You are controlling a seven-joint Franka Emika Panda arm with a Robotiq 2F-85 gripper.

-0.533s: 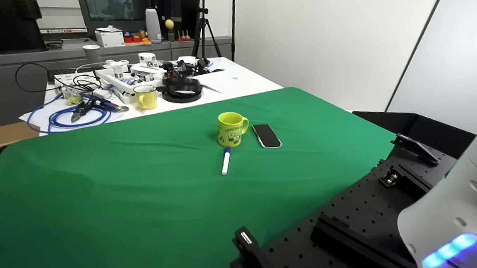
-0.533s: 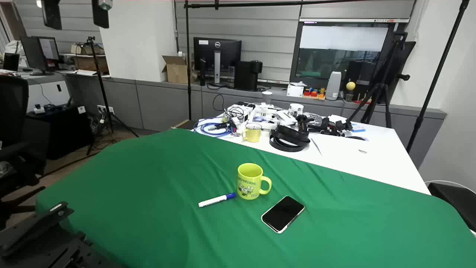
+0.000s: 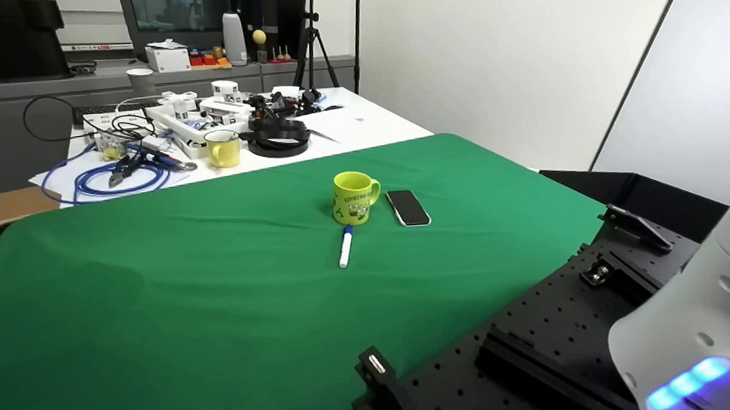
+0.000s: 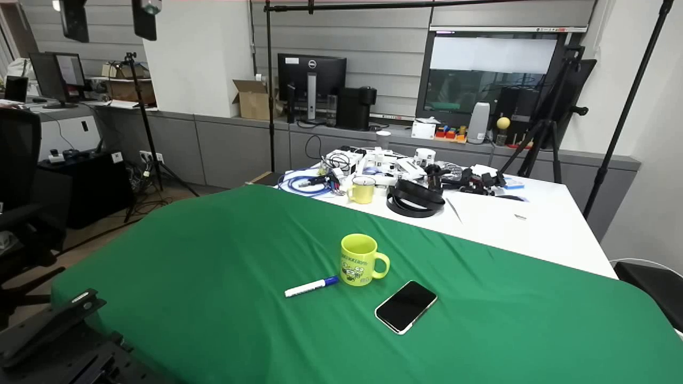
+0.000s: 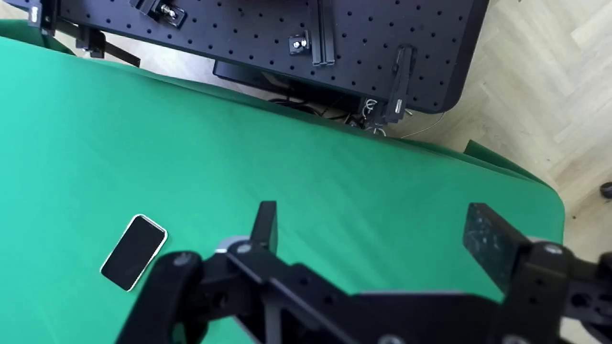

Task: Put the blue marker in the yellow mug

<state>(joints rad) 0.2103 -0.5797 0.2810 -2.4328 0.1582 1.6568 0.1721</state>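
1. Nothing visibly moves between half a second ago and now: in both exterior views the slim, white, blue-capped, plastic-looking marker (image 4: 310, 287) and the cylindrical, yellow-green, handled mug (image 4: 354, 266) keep their places; the black, two-fingered gripper (image 5: 373, 222), its fingertips (image 4: 74, 24) showing high in an exterior view, stays put.
2. For the task, I judge, that means no progress yet: the approach to the marker is still to come.
3. In the wrist view the fingers stand wide apart, with nothing held between them, above the green cloth (image 5: 287, 153); the marker does not show there.
4. The marker lies flat on the cloth, outside the mug and just beside its base; whether they touch, I cannot tell.
5. Its blue cap (image 3: 347, 230) points at the mug and its white end (image 3: 343, 262) away, so the long axis runs towards the mug's base.
6. A grasp probably calls for closing across that axis, nearer the white end.
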